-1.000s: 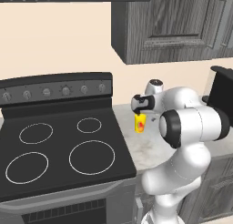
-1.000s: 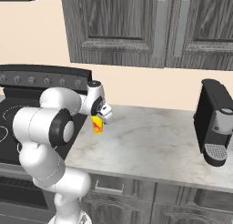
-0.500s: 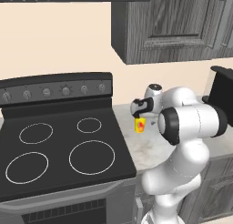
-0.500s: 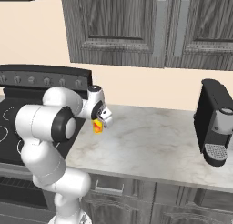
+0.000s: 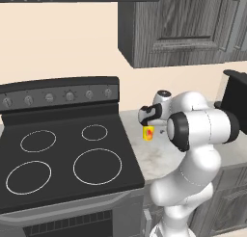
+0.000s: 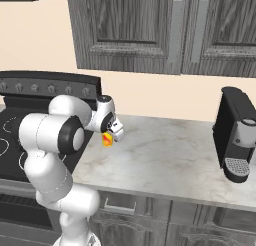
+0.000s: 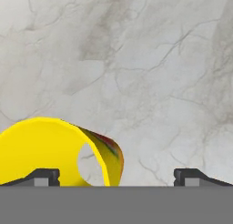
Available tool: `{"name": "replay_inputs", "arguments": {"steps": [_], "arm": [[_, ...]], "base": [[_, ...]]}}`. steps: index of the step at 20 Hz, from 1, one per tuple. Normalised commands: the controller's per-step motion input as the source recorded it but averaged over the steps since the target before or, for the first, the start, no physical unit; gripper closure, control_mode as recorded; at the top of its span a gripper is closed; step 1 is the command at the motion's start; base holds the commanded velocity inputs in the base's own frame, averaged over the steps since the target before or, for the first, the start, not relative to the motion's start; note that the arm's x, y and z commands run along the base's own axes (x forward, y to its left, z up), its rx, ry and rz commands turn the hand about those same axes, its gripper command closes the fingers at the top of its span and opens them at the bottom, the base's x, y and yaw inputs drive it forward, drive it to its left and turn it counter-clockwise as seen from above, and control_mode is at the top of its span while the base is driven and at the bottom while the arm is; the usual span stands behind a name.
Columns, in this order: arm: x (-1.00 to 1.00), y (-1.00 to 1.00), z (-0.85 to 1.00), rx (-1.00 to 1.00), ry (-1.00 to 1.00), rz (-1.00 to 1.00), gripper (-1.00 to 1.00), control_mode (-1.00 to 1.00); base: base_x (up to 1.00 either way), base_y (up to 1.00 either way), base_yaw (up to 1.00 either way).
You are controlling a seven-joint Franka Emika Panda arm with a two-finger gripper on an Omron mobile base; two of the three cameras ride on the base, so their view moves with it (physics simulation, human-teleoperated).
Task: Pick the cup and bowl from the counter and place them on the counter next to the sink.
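Observation:
The cup (image 5: 148, 133) is a small yellow tumbler with a red-orange mark. It stands on the marbled counter (image 5: 159, 159) just right of the stovetop, also seen as the cup (image 6: 107, 139). My gripper (image 5: 146, 122) hangs directly over it, pointing down, jaws open. In the hand view the cup (image 7: 50, 150) fills the lower left, its rim by the left fingertip (image 7: 43, 176). The gripper (image 7: 118, 177) holds nothing. The right fingertip (image 7: 193, 176) stands over bare counter (image 7: 150, 73). The bowl and the sink are out of view.
A black stovetop (image 5: 62, 159) with white burner rings lies left of the cup. A black coffee machine (image 6: 237, 135) stands at the counter's right end. Dark wood-grain cabinets (image 6: 150, 30) hang above. Open counter (image 6: 165, 160) stretches between the cup and the machine.
My hand has come down and slightly left, closer over the cup. The cup has not moved and the jaws have stayed open.

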Motion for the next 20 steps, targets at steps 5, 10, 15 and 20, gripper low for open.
{"name": "replay_inputs", "arguments": {"steps": [5,10,15,20], "arm": [[0.0,0.0,0.0,0.0,0.0,0.0,1.0,-1.0],[0.0,0.0,0.0,0.0,0.0,0.0,1.0,-1.0],[0.0,-0.03,0.0,0.0,0.0,0.0,1.0,-1.0],[-0.07,-0.14,0.07,0.0,0.0,0.0,1.0,-1.0]], "base": [[0.0,0.0,0.0],[0.0,0.0,0.0],[0.0,0.0,0.0],[0.0,0.0,0.0]]}}
